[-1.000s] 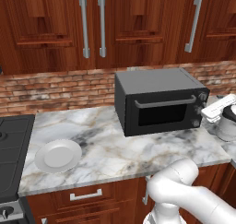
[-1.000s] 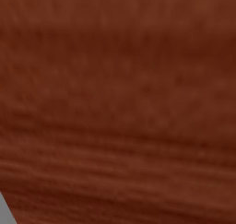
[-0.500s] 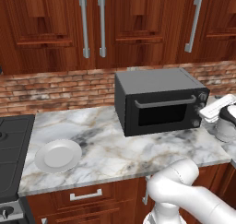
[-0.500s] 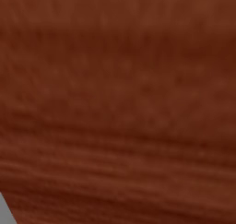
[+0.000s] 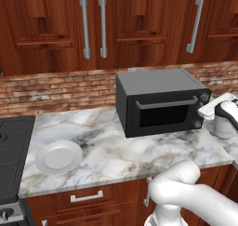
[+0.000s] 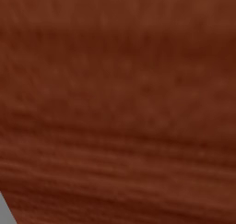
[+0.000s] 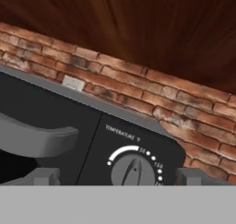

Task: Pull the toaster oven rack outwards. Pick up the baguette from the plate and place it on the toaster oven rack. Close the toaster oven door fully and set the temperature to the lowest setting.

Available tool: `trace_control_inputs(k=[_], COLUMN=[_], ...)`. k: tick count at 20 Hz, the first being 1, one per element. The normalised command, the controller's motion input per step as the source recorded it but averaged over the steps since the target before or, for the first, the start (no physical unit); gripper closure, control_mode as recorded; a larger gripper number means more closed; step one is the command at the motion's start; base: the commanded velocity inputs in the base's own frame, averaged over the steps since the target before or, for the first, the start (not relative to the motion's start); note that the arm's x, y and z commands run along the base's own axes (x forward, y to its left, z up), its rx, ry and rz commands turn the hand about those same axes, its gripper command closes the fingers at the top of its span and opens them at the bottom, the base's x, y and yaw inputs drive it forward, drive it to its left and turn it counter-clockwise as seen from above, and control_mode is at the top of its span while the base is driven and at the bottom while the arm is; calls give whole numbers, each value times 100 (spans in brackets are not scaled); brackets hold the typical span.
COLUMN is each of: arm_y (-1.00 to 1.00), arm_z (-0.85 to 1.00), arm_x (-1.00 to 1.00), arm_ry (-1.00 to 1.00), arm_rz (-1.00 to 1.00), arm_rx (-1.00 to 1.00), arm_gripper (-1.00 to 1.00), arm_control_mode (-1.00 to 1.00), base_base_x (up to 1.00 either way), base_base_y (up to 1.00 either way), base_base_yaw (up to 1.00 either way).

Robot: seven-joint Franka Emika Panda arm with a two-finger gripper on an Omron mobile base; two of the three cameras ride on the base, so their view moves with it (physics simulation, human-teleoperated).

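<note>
"TEMPERATURE °F" printed in white above temperature knob [image 7: 132, 169] on toaster oven [image 7: 69, 126] control panel, dial numerals from 1 o'clock too small to read

One dark grey box-shaped toaster oven [image 5: 160, 102] is being shown on the marble counter [image 5: 116, 155], with one silver bar handle [image 5: 166, 103] across its one glass-windowed door [image 5: 163, 116]. One round white plate [image 5: 58, 156] is being shown on the same counter. Three long silver cabinet handles [image 5: 84, 27] are being counted on the wooden cupboards above. In the hand view, one grey temperature knob [image 7: 133, 169] is being displayed, and one white wall outlet [image 7: 73, 84] is being seen on the brick backsplash.
</note>
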Motion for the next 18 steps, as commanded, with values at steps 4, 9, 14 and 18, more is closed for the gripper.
trace_control_inputs(k=[4, 9, 14, 18], arm_y=[0, 0, 0, 0], arm_z=[-3, -11, -20, -11], arm_x=[18, 3, 1, 6], arm_ry=[2, 0, 0, 0], arm_rz=[-1, -1, -1, -1], arm_rx=[0, -1, -1, 0], arm_gripper=[-100, -100, -100, -100], arm_control_mode=[-100, -100, -100, -100], base_base_x=[0, 0, 0, 0], base_base_y=[0, 0, 0, 0], base_base_yaw=[0, 0, 0, 0])
